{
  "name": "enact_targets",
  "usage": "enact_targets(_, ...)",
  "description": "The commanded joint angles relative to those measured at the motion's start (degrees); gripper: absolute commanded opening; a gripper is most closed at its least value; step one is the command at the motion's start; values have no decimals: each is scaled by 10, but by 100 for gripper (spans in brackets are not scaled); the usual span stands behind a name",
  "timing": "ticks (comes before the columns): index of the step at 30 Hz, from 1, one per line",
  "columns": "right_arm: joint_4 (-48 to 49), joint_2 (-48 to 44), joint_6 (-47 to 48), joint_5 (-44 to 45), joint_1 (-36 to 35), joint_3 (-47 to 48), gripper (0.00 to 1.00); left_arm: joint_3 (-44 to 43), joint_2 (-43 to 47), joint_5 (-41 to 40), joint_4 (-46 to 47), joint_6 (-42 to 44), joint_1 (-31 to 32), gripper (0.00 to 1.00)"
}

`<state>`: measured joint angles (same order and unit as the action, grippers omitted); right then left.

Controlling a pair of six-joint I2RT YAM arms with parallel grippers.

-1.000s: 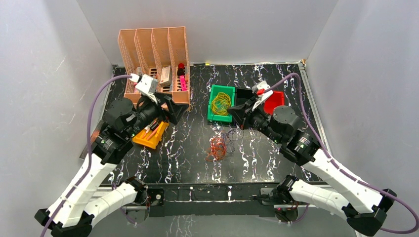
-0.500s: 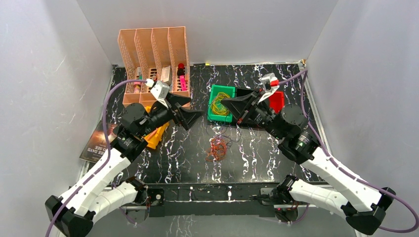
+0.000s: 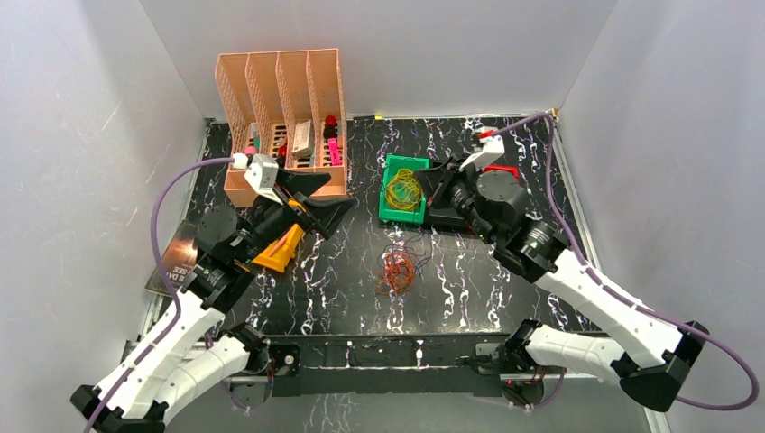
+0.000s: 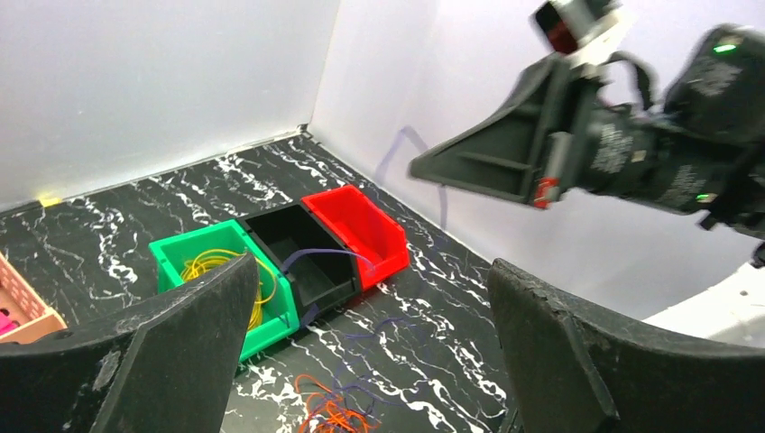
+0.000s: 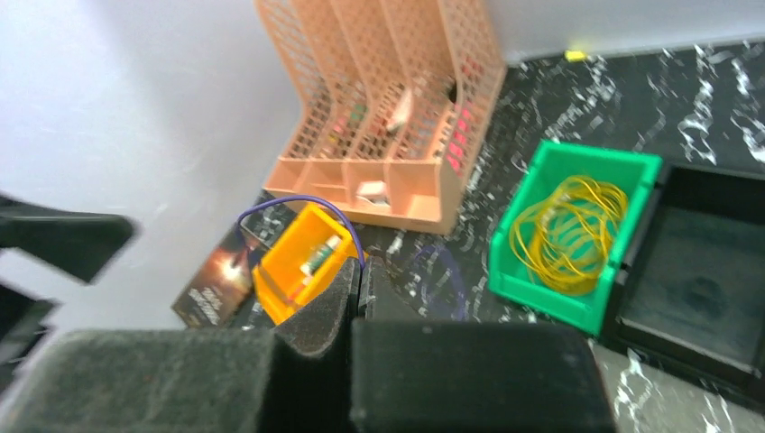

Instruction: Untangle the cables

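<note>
The cables lie in parts. An orange-red bundle (image 3: 397,269) with blue-purple strands (image 3: 408,244) lies mid-table and shows in the left wrist view (image 4: 329,415). Yellow loops (image 3: 403,189) sit in the green bin (image 3: 386,209). My right gripper (image 3: 424,183) hovers over the bins. In the right wrist view it (image 5: 359,266) is shut on a blue-purple cable (image 5: 298,200) that loops out from its tips. Another blue-purple strand (image 4: 325,253) arcs over the black bin (image 4: 307,271). My left gripper (image 3: 341,191) is wide open and empty, left of the green bin, above the table (image 4: 373,267).
A red bin (image 4: 356,225) stands beside the black bin. A peach file rack (image 3: 284,95) stands at the back left, an orange bin (image 3: 281,245) with small items under my left arm, and a booklet (image 3: 176,262) at the left edge. White walls enclose the table.
My left gripper swung toward the middle, then drew back left. My right gripper pulled back toward the bins, turned, and stayed shut.
</note>
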<state>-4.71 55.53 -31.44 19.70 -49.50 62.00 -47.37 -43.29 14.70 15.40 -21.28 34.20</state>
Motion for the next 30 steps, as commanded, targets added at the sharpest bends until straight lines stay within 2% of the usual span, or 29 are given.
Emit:
enact_targets(1, -50, 24, -29, 56, 2, 28, 0, -37, 0, 43, -27, 0, -2, 96)
enact_targets(7, -34, 49, -45, 47, 1, 32, 0, -21, -40, 69, 13, -28, 22, 93)
enact_targets(16, -1, 65, -70, 9, 1, 33, 0, 13, -116, -3, 106, -6, 123, 91)
enact_targets(21, 13, 64, -88, -21, 1, 22, 0, 14, -156, 7, 171, -14, 133, 88)
enact_targets(30, 36, 54, -109, -59, 1, 15, 0, 12, -206, -14, 183, -5, 133, 79)
